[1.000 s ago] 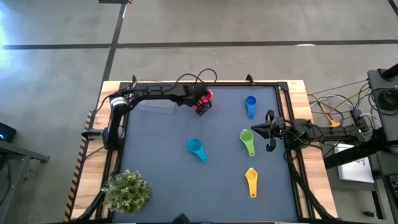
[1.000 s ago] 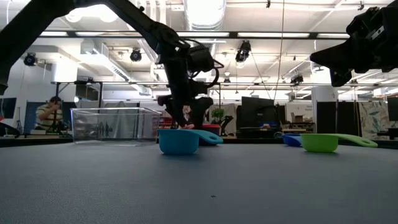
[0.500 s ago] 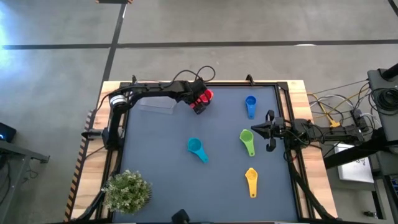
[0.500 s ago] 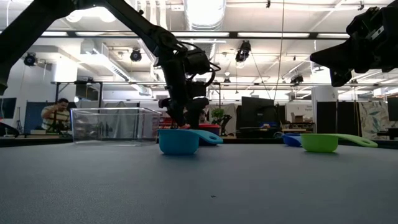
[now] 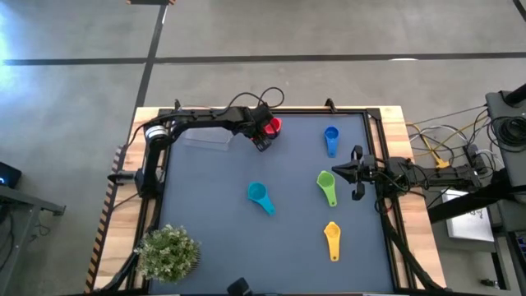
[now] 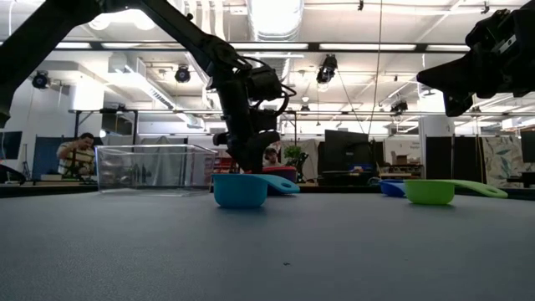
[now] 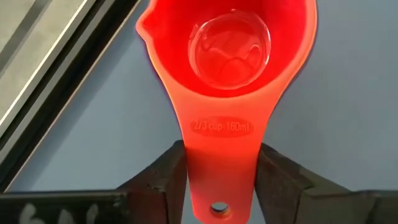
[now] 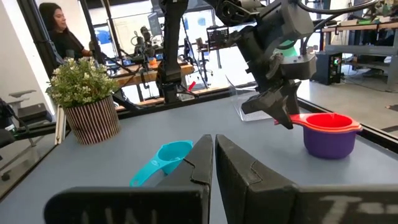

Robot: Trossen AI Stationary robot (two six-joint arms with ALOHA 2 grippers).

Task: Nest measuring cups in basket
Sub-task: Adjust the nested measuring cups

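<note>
A red measuring cup [image 5: 271, 127] lies at the table's far middle, its bowl sitting in a purple cup [image 8: 329, 146]. My left gripper [image 5: 262, 138] reaches it from the left and is shut on its handle. The clear basket [image 5: 205, 140] stands just left of that gripper. Blue [image 5: 330, 140], green [image 5: 326, 187], teal [image 5: 260, 196] and yellow [image 5: 331, 240] cups lie apart on the mat. My right gripper [image 5: 335, 172] hangs shut and empty beside the green cup, above the table. My left gripper pinches the red cup's flat handle [image 7: 221, 155] by its two long edges, near the free end with the hole. The fingers [image 7: 171, 180] slant down from the table's left and lie along the handle. The cup is level, bowl up, resting in the purple cup.
A small green plant in a striped pot [image 5: 168, 253] stands at the near left corner. A raised black frame [image 5: 376, 140] borders the mat. People show in the room beyond the table [image 6: 77, 155].
My left gripper has shut its fingers onto the red cup's handle, staying at the far middle of the table. The cup has stayed in place.
</note>
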